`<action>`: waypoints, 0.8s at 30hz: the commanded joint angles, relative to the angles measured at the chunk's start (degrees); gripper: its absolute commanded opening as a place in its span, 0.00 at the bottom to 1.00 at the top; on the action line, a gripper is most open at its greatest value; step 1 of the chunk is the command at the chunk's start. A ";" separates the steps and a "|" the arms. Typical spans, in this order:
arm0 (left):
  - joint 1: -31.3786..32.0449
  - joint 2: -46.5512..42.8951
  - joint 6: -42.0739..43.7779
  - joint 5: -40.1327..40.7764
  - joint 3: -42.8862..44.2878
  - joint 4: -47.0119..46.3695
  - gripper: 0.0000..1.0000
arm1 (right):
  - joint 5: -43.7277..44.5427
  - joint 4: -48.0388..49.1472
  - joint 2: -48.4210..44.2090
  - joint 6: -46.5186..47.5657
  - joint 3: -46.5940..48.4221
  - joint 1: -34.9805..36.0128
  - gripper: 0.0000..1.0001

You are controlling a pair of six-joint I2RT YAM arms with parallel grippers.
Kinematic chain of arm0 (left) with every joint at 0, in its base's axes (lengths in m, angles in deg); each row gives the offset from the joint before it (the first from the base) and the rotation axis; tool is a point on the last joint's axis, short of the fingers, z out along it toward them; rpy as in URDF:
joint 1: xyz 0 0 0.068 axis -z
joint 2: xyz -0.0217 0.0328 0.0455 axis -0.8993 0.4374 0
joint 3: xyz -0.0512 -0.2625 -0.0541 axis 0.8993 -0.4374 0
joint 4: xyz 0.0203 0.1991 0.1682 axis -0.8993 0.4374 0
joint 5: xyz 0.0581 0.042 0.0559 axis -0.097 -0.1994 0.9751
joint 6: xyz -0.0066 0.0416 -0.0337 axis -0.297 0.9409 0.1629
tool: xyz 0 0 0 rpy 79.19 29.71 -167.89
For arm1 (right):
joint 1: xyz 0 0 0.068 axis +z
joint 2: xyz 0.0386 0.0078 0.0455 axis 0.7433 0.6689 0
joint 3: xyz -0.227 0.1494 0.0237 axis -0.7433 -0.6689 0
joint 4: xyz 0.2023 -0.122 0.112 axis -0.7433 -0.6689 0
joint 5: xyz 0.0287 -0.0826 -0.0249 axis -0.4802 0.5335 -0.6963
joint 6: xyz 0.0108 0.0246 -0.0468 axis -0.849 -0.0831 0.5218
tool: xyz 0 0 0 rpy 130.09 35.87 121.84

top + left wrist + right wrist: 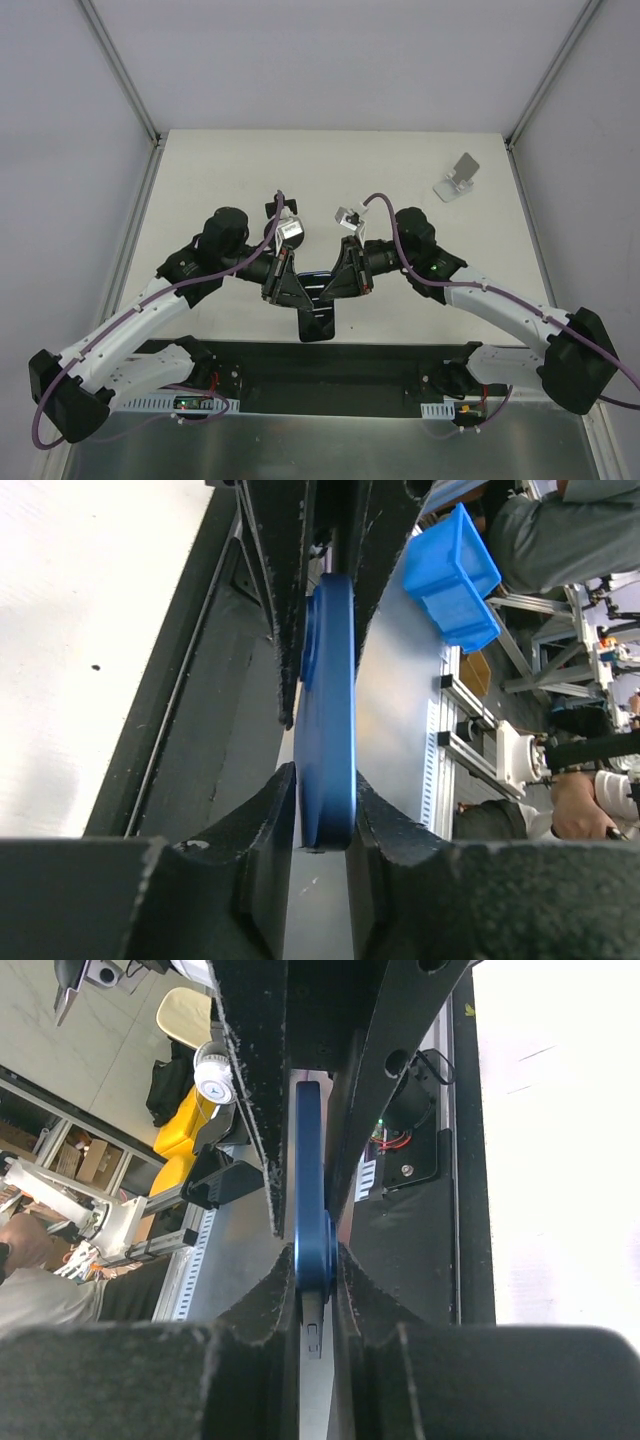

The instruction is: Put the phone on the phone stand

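Note:
The phone (318,325) is black with a dark blue rim and is held off the table between both grippers near the table's front edge. My left gripper (292,288) is closing on its left side and my right gripper (336,284) is shut on its right side. In the left wrist view the phone (328,710) shows edge-on, between my left gripper's closing fingers, with the other arm's fingers (290,580) clamping its far end. In the right wrist view the phone (310,1180) is pinched at my right gripper (315,1270). The silver phone stand is in view.
A small silver folded-metal stand (457,178) sits at the back right of the white table (330,170). A black strip (380,365) runs along the near edge under the phone. A blue bin (450,575) and people are beyond the table.

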 commanded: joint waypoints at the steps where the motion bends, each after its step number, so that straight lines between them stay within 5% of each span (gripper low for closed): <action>1: 0.38 0.53 0.55 -4.66 -0.44 -2.57 0.29 | -1.50 0.92 0.89 2.91 4.17 0.95 0.01; 18: 1.44 0.80 1.78 -3.70 2.72 -2.57 0.00 | -0.27 -6.11 2.48 7.22 8.21 3.50 0.01; 19: 1.44 0.28 1.78 -1.87 2.73 -2.57 0.00 | 0.69 -6.81 2.30 7.22 8.39 3.50 0.05; 20: 1.35 -0.51 2.04 3.46 2.81 -1.09 0.00 | 3.48 -7.68 2.30 7.92 8.57 3.50 0.32; 21: 1.44 -2.17 2.39 7.43 3.16 0.15 0.00 | 5.08 -8.82 2.30 8.44 8.92 3.50 0.46; 24: 1.35 -6.12 5.03 21.14 4.83 7.24 0.00 | 14.20 -13.83 1.95 9.85 9.97 3.32 0.74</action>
